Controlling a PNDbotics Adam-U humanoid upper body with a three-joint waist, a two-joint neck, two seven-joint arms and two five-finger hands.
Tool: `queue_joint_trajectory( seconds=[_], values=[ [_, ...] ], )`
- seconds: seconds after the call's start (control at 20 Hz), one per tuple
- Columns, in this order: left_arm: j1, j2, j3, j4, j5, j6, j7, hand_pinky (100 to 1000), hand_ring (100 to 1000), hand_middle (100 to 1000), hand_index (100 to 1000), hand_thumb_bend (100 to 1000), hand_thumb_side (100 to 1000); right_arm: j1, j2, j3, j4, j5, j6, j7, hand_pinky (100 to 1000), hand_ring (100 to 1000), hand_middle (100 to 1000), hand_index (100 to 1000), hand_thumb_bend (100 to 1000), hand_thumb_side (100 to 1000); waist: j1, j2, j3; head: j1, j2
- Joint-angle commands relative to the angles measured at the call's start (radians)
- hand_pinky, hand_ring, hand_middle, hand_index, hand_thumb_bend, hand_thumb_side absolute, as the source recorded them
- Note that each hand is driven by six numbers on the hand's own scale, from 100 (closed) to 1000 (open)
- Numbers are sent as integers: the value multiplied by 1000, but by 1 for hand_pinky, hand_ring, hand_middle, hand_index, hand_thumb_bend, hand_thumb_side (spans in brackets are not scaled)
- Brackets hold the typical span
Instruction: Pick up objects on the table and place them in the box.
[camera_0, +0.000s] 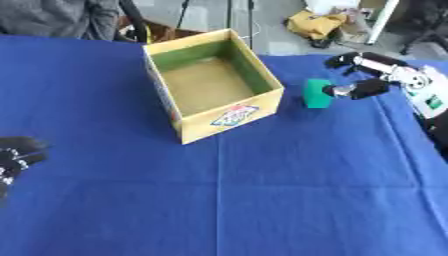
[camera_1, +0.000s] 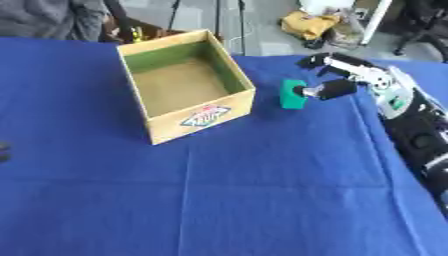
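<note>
The right hand (camera_0: 363, 82) reaches for a green block (camera_0: 317, 93) just right of the open box (camera_0: 213, 84), in the upper middle of the frame. It should lift the block above the box wall before letting go. The left hand (camera_0: 16, 155) hovers open at the left edge. A blue cloth covers the counter (camera_0: 262, 200); clutter lies on the floor behind.

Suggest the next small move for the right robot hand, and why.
Probably close on the green block and lift it. The right robot hand is at the block's right side, beside the open box, which looks empty. It does not grip it yet.
</note>
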Motion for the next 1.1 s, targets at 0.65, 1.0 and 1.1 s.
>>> queue_joint_trajectory(
  seconds=[0.65,1.0,1.1],
  values=[
    [-12,12,0,-20,2,-3,2,831,791,596,672,413,1000,-15,21,-44,12,216,-72,-41,831,927,846,932,364,465,1,-10,7,6,2],
    [-13,13,1,-20,1,-3,3,832,791,596,671,414,1000,-4,18,-50,31,263,-59,-54,826,916,828,930,291,255,1,-7,8,5,1],
    [-13,13,1,-20,1,-3,3,832,791,596,671,414,1000,-3,18,-51,33,269,-57,-57,826,916,828,930,291,255,1,-7,8,5,1]
  ],
)
